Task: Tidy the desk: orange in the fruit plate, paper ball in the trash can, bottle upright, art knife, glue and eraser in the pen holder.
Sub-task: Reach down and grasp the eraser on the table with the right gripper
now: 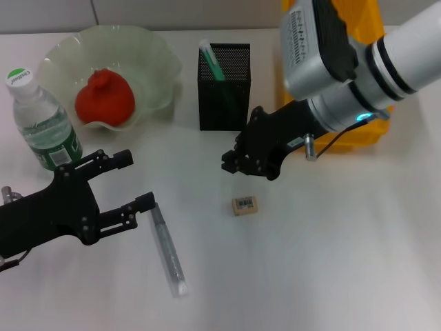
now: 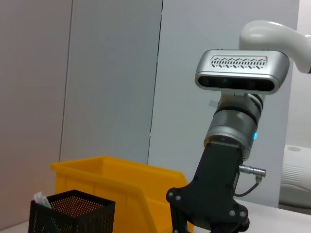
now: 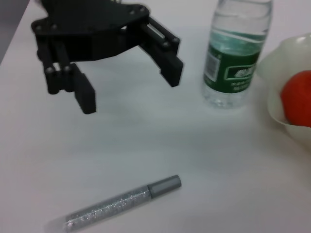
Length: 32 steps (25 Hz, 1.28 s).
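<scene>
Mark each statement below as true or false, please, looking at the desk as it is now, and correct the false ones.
1. The orange lies in the fruit plate. True.
2. The bottle lies on its side. False: it stands upright, cap up.
3. The eraser is inside the pen holder. False: it lies on the desk, in front of the holder.
4. The left hand is open and holds nothing. True.
5. The glitter glue stick lies on the desk near the left hand. True.
6. The right hand grips the eraser. False: it hovers just behind it, apart.
</scene>
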Each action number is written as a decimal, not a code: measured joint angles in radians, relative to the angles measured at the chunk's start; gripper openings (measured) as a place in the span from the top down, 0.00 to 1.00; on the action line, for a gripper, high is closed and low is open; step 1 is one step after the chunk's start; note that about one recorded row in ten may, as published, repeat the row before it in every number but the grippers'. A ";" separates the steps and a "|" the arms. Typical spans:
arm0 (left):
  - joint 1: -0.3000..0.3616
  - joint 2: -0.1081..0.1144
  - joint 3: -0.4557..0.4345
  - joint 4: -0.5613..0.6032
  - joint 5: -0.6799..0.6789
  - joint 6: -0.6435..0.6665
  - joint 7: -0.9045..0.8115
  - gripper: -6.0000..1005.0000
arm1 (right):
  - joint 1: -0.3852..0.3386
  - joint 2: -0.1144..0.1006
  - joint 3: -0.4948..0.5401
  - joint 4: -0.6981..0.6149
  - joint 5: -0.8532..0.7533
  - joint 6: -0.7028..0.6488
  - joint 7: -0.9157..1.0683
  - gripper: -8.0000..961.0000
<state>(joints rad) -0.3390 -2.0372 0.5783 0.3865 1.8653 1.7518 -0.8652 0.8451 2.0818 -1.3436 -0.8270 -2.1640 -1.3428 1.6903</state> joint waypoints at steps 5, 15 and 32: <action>0.000 0.002 0.000 0.000 0.000 0.002 0.000 0.20 | 0.002 0.000 -0.061 0.002 -0.009 -0.019 0.001 0.89; 0.005 0.002 0.000 0.000 0.000 0.010 0.000 0.20 | 0.008 0.005 -0.200 -0.002 -0.060 0.050 0.012 0.64; 0.009 0.002 -0.002 0.000 -0.002 0.015 0.000 0.20 | 0.007 0.008 -0.277 0.020 -0.060 0.113 0.012 0.50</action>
<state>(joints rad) -0.3297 -2.0356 0.5767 0.3865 1.8636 1.7672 -0.8651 0.8523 2.0896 -1.6207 -0.8066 -2.2243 -1.2298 1.7027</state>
